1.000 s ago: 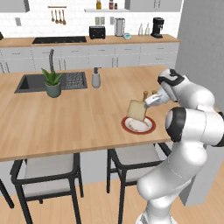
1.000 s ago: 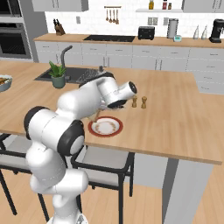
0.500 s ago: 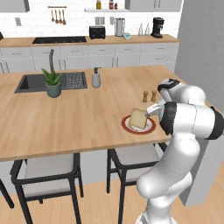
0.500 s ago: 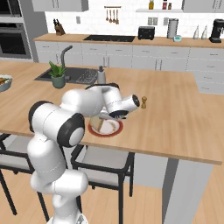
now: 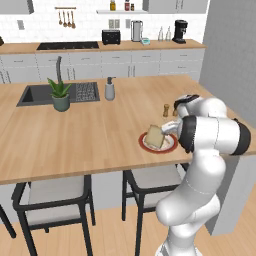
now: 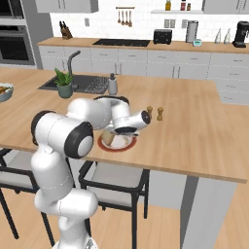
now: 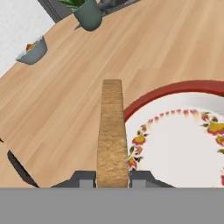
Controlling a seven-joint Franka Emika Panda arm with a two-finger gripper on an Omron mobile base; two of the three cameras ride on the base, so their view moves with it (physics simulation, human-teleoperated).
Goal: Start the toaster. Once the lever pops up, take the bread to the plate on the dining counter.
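1. The end effector is clamped on the bread. In the hand view the slice stands on edge between the two finger tips, so it's definitely held, not just touched.
2. Using the plate as the landmark: the bread sits tilted over the plate's left part, low to it. I can't tell whether its bottom edge is already touching the white centre or just above it. In the hand view the slice lines up with the red rim, with the flowery middle off to one side.
3. The plate sits on the dining bench, near its front edge, with the arm folded low over it.
4. Just behind the plate are two small shakers. Further back and to the left of the plate are a soap bottle, a potted plant and the sink.
5. The toaster is way behind the plate, on the back bench by the tiled wall.
6. Progress, judging from this: the toasting part looks done and the carry is basically finished. What's left is setting the slice down flat on the plate, letting go, and backing the arm off.
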